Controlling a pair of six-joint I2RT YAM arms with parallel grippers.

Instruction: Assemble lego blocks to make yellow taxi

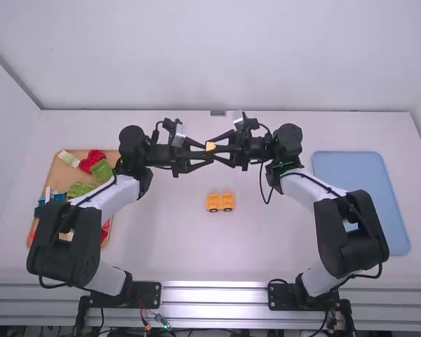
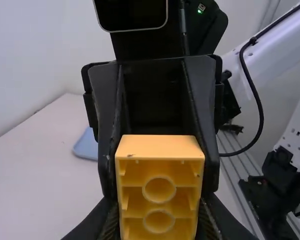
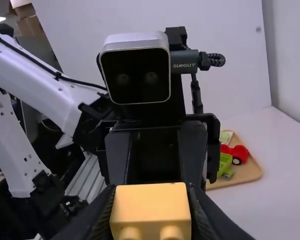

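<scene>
In the high view my left gripper (image 1: 203, 150) and right gripper (image 1: 216, 148) meet above the far middle of the table, both shut on one yellow block (image 1: 210, 147). The left wrist view shows the block's (image 2: 159, 194) hollow underside with round tubes, between the fingers of my left gripper (image 2: 158, 220); the right gripper's fingers clasp it from beyond. Studs show on the block (image 3: 151, 207) in the right wrist view, where my right gripper (image 3: 150, 220) has it from the near side. Two yellow-orange pieces (image 1: 220, 202) sit side by side on the table, nearer the bases.
A wooden tray (image 1: 58, 175) at the left holds several red, green, blue and other blocks, partly behind the left arm. At the right lies a light blue tray (image 1: 358, 172), its near left part behind the right arm. The white table (image 1: 175, 246) extends below both grippers.
</scene>
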